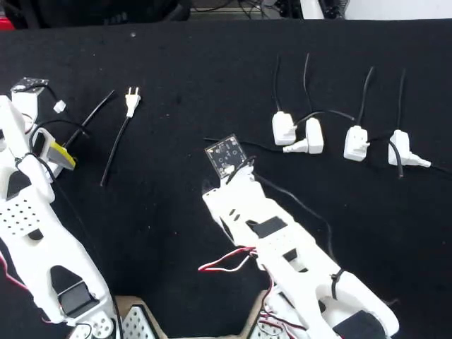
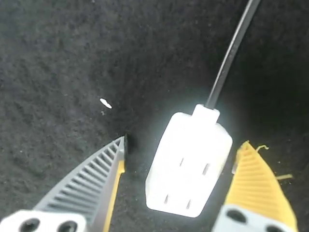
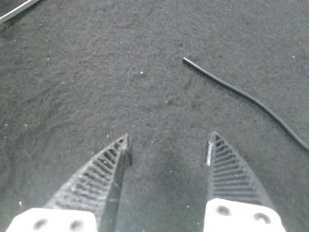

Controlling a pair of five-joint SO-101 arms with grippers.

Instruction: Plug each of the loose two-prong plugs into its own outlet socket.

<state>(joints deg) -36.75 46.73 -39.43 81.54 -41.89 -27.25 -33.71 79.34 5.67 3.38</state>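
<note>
A white outlet socket (image 2: 190, 164) lies on the black mat between the fingers of my left gripper (image 2: 183, 142), which is open; its black cable (image 2: 231, 48) runs away from it. In the high view this gripper (image 1: 56, 152) is at the far left. A loose white two-prong plug (image 1: 132, 99) lies to its right, trailing a black cable (image 1: 113, 152). My right gripper (image 3: 169, 140) is open over bare mat near the table's middle (image 1: 224, 159), holding nothing. A thin black cable end (image 3: 186, 60) lies just ahead of it.
Several white sockets (image 1: 282, 128) (image 1: 355, 143) lie in a row at the right, with white plugs (image 1: 300, 147) (image 1: 413, 160) against some of them and cables running to the back. Red and white wires (image 1: 226, 263) hang from the right arm.
</note>
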